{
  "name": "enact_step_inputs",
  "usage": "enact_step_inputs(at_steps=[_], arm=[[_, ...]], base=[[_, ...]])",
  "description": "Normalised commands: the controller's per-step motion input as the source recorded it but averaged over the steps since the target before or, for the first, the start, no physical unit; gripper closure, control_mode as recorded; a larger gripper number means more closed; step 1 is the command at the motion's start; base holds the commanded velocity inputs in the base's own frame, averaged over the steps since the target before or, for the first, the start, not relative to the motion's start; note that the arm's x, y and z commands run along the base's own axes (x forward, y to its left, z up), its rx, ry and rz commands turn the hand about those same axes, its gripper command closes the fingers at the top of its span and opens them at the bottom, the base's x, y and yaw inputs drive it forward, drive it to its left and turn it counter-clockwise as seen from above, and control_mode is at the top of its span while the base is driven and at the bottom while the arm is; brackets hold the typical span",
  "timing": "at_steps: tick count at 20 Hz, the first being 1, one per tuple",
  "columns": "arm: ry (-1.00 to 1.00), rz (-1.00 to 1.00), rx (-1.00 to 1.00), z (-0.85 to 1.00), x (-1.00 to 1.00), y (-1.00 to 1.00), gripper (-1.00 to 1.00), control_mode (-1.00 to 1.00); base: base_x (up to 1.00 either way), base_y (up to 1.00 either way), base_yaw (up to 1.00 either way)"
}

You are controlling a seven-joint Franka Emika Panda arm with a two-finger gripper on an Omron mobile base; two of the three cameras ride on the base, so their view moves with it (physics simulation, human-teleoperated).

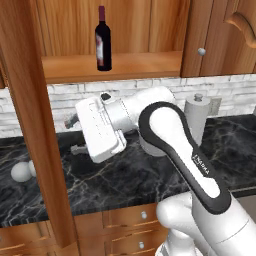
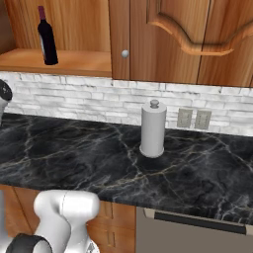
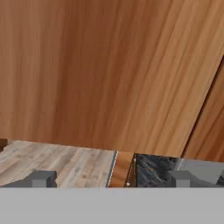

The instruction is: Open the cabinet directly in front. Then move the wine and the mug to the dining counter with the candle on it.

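Black marble veined in white made up the counter [image 1: 125,180] under the arm, backed by a white brick wall [image 2: 89,101], with low drawer fronts [image 1: 135,220] and their small knobs seen along the near edge. Nearest in the left base view, the white arm's dark-covered link [image 1: 185,155] was seen to bear small white lettering, too small to be read with certainty. Beyond it the white hand was turned toward the left, close to the edge of an opened cabinet door [image 1: 35,125] that crossed that view from top to bottom.

From the hand view, the gripper [image 3: 111,178] was caught with its two dark fingertips [image 3: 41,178] set far apart, nothing between them, and a broad face of reddish-brown wood close in front; a strip of pale plank floor and a corner of black marble were shown low in that view alone.

A white paper towel roll [image 2: 152,129] on its holder was seen upright on the counter, clearest in the right base view, where two wall outlets [image 2: 193,118] were also picked out just beside it. The pale rounded knob of the opened cabinet door was made out at the left of the left base view.

Farthest back, the cabinet [image 2: 163,44] was seen open on its left side, and the wine [image 1: 103,41] was found standing upright on the exposed shelf, untouched and well apart from the hand. Its reddish-white label was visible, though no writing on it could be read. The neighbouring door, with a round silver knob [image 2: 125,54], was seen closed.
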Motion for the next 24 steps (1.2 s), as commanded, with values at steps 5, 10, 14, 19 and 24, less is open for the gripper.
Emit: enact_step_inputs(at_steps=[5,10,14,19,24], arm=[[0.04,-0.39,0.13,-0.01,-0.54,-1.00,-1.00,-1.00],[0.10,-0.63,0.17,0.04,-0.02,-1.00,-1.00,-1.00],[0.01,-0.60,0.10,0.02,-0.11,-1.00,-1.00,-1.00],[-0.03,-0.46,0.05,0.02,-0.30,-1.00,-1.00,-1.00],[-0.23,-0.33,0.00,0.00,-0.15,-1.00,-1.00,-1.00]], base=[[0.00,0.00,0.00],[0.00,0.00,0.00],[0.00,0.00,0.00],[0.00,0.00,0.00],[0.00,0.00,0.00]])
